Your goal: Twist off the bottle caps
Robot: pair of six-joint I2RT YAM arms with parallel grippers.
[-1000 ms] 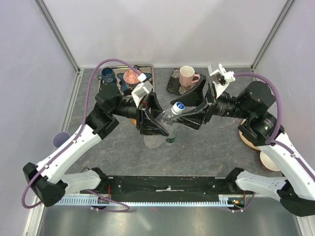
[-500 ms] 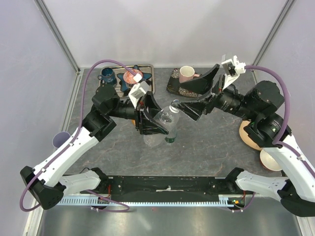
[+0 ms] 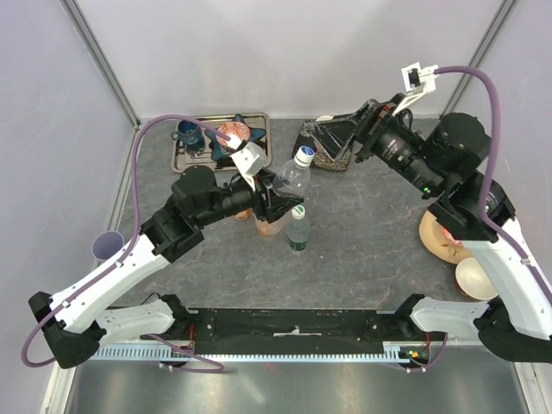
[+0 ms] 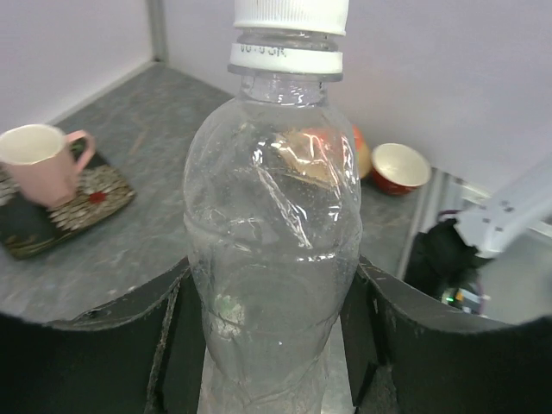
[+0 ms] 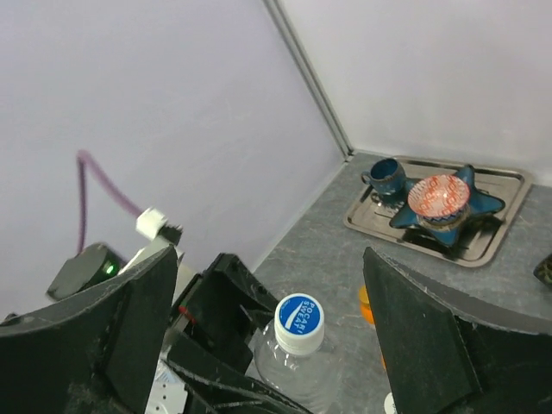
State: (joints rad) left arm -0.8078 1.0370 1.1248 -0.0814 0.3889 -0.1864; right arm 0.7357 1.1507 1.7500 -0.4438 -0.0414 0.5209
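Clear bottle (image 4: 272, 241) clamped in my left gripper (image 4: 272, 362) b/c my wide-open right gripper (image 3: 338, 145) needs it steady to twist the blue-white cap (image 5: 299, 315), imo.

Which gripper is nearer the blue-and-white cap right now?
Left. The left gripper is shut on the clear bottle, just below the blue-and-white cap. The right gripper hangs open, apart from the cap, off toward the back right.
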